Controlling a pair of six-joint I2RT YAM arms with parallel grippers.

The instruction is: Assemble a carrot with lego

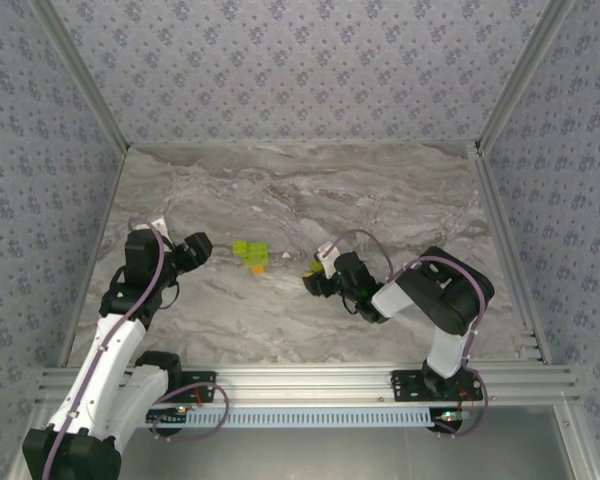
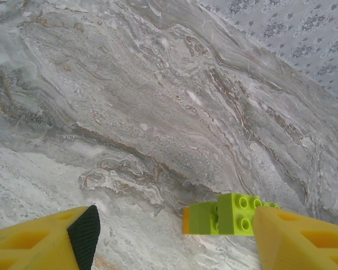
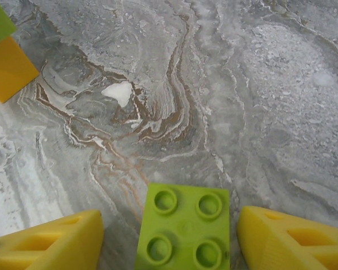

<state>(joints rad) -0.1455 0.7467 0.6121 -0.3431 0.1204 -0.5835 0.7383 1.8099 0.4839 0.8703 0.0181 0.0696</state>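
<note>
The carrot [image 1: 252,254], a small cluster of lime-green studded plastic bricks with one orange brick on its near side, lay on the grey marbled tabletop [image 1: 380,200] near the middle, between the two arms. Whether its bricks were pressed together could not be told.

In the left wrist view the carrot [image 2: 232,212] sat just beside the inner edge of one yellow finger [image 2: 298,242], with a sliver of orange showing at its end. The left gripper [image 2: 176,218] stood wide open and held nothing; from above, the left gripper [image 1: 202,245] pointed at the cluster from the left, close by.

A separate lime-green four-stud square plastic brick [image 3: 186,230] lay studs up between the yellow fingers of the right gripper [image 3: 170,225]. These were spread, with bare table visible on either side of the brick, so they had no hold on it. From above, this brick [image 1: 315,265] and the right gripper [image 1: 313,280] were a little to the right of the carrot. The carrot's orange and green corner [image 3: 8,67] showed at the upper left of the right wrist view.
</note>
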